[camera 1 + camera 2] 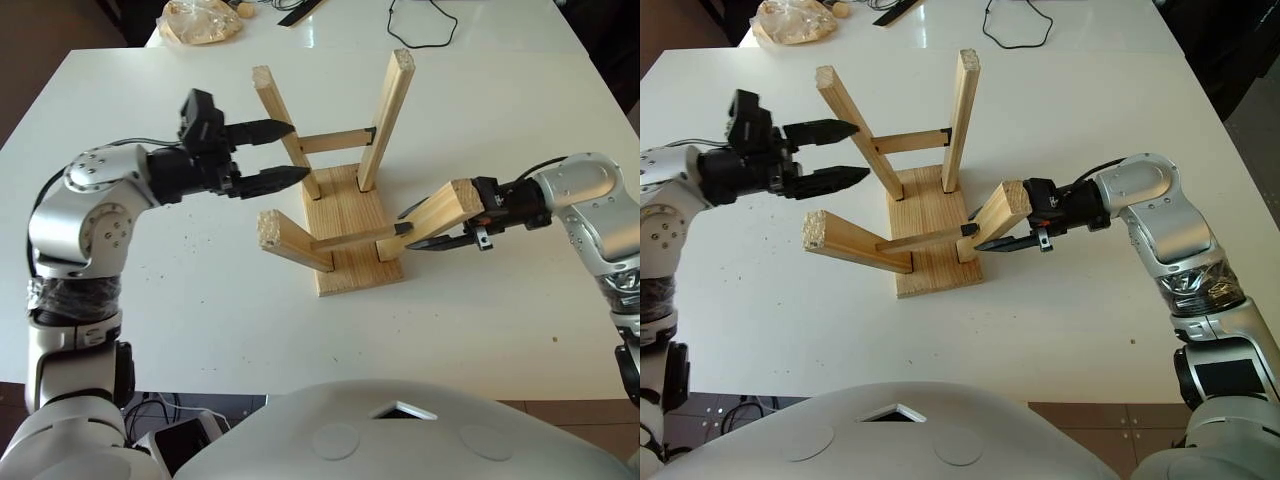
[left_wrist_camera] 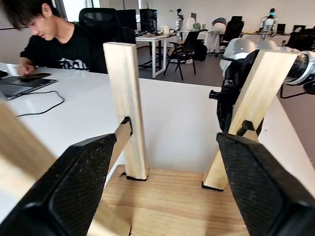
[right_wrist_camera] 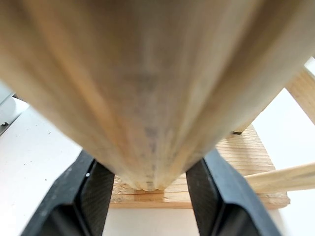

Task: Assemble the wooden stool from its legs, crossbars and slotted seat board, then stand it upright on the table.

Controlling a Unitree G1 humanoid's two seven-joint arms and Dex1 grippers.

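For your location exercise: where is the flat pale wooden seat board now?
In the head views, the flat pale wooden seat board lies at the white table's centre, four wooden legs rising from it, between the left gripper and right gripper.

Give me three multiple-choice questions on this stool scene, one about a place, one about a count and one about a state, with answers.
1. Where is the seat board?
A. Flat on the table
B. Lifted in the air
C. Standing on its edge

2. How many legs stand in the board?
A. Two
B. Three
C. Four

3. What state is the right gripper in?
A. Open, apart from the stool
B. Shut on the near right leg
C. Shut on nothing

Answers:
1 A, the board lies flat with the legs pointing up from it.
2 C, the far left leg, far right leg, near left leg and near right leg all sit in it.
3 B, its fingers clamp that leg from both sides.
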